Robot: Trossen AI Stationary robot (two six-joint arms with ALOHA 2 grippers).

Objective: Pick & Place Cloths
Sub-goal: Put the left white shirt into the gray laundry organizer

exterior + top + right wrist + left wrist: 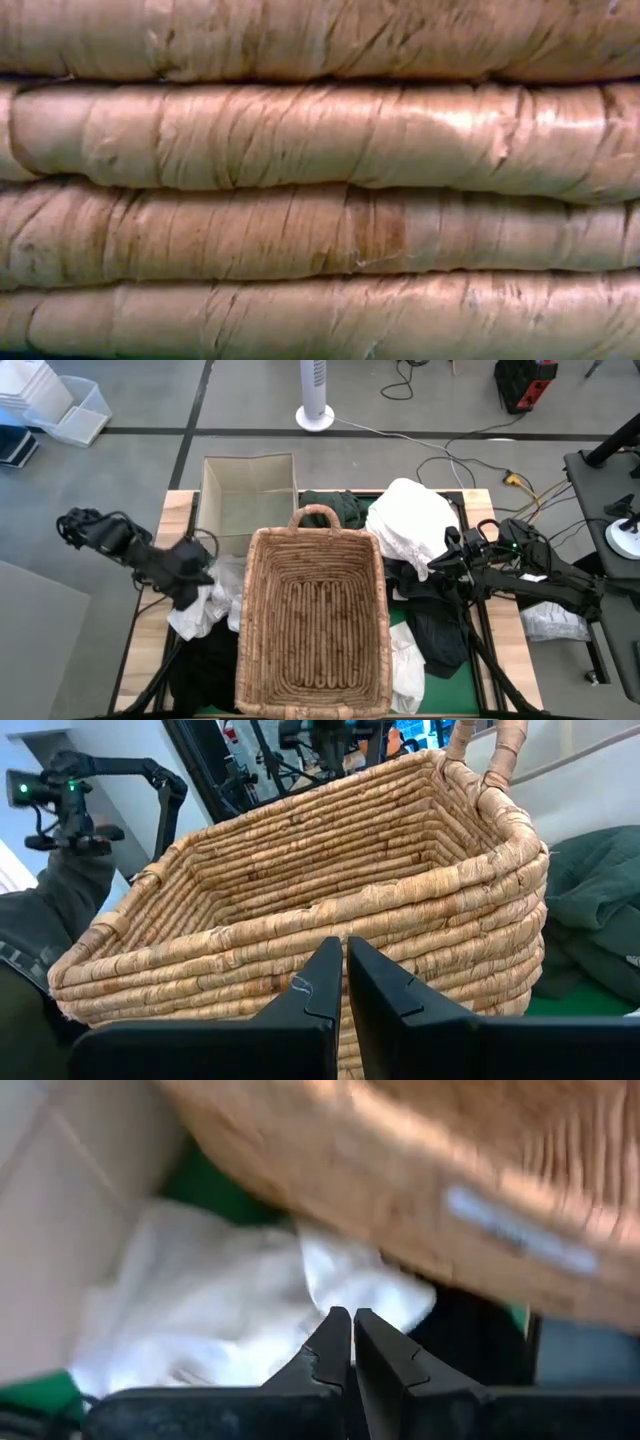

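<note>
The wicker basket (pixel 310 625) stands mid-table, and its wall fills the low view (pixel 320 180). A white cloth (pixel 205 605) lies crumpled left of it, with a black cloth (pixel 205 665) nearer the table's near edge. My left gripper (pixel 352 1318) hovers shut over that white cloth (pixel 220 1310), beside the basket's left wall. On the right are a large white cloth (pixel 410 525), black cloths (pixel 440 630) and a small white cloth (pixel 405 670). A dark green cloth (pixel 335 508) lies behind the basket. My right gripper (pixel 346 948) is shut, holds nothing and points at the basket's right wall (pixel 330 900).
An open cardboard box (pixel 248 495) stands at the far left of the table. The green mat (pixel 455 685) shows under the cloths. A clear plastic bag (pixel 555 622) lies off the table's right edge. Cables and a fan base (pixel 315 415) are on the floor beyond.
</note>
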